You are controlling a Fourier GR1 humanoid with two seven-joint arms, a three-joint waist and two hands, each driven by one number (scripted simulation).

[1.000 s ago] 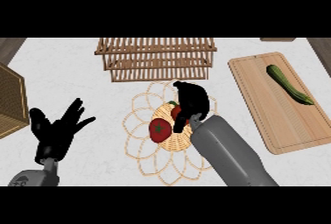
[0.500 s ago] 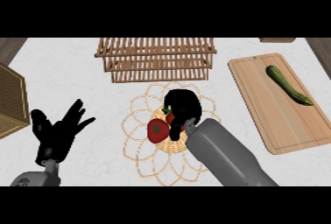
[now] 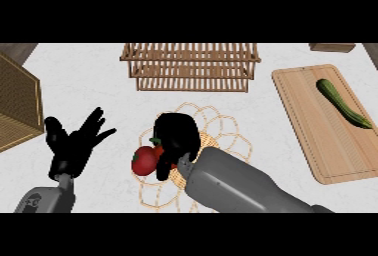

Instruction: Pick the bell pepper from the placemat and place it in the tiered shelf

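A red bell pepper [image 3: 145,160] with a green stem lies on the woven round placemat [image 3: 221,125] at the counter's middle. My right hand [image 3: 176,137] is over the pepper's right side, fingers curled down around it and hiding part of it. The wooden tiered shelf [image 3: 190,66] stands at the back, beyond the placemat. My left hand [image 3: 74,142] rests open at the left, fingers spread and pointing up, apart from everything.
A wooden cutting board [image 3: 325,125] lies at the right with a green cucumber [image 3: 342,102] on it. A wicker basket [image 3: 16,105] sits at the left edge. A small wooden block [image 3: 332,47] is at the back right.
My right hand has moved left and toward me across the placemat and its fingers have closed over the pepper. The left hand has stayed put.
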